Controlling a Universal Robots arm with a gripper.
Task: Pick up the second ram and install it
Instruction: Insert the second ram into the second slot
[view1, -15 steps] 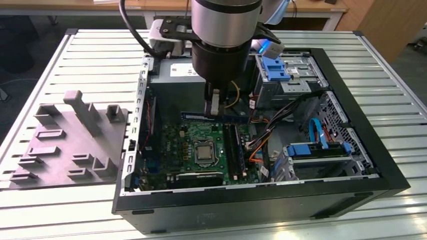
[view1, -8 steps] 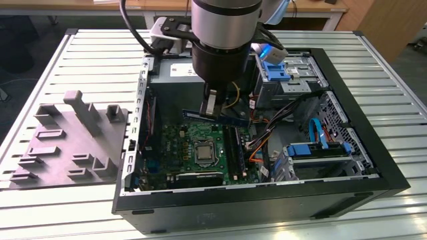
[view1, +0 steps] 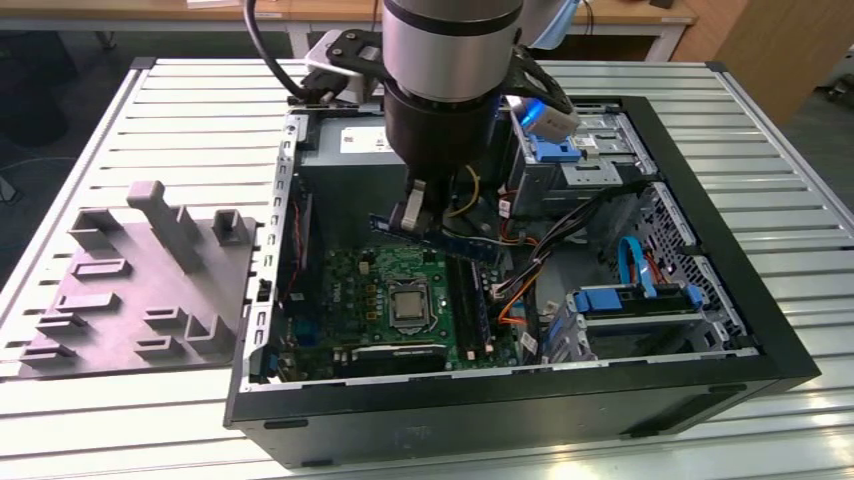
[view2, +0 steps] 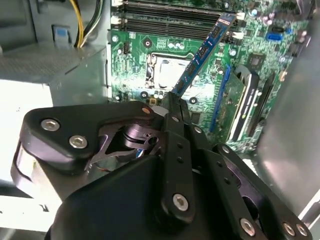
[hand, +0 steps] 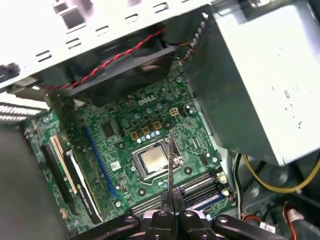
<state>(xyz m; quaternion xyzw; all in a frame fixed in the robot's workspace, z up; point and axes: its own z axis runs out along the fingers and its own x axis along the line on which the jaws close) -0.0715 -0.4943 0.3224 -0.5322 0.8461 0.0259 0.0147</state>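
Observation:
The second ram (view1: 461, 245), a slim blue-green stick, hangs over the green motherboard (view1: 387, 290) inside the open computer case (view1: 534, 400). My gripper (view1: 420, 222) is shut on it near its middle. In the second wrist view the ram (view2: 202, 52) slants away from the gripper (view2: 172, 100) above the processor socket (view2: 165, 70). The first wrist view has the ram (hand: 171, 160) edge-on as a thin line rising from the gripper (hand: 172, 197). The dark memory slots (view1: 467, 300) run beside the socket, under the stick.
A grey holder tray (view1: 134, 290) with upright blocks lies on the slatted table (view1: 747, 130) at the exterior view's left. A grey power supply box (hand: 260, 85), loose cables (view1: 527, 270) and blue-tabbed drive cages (view1: 641, 300) crowd the case around the board.

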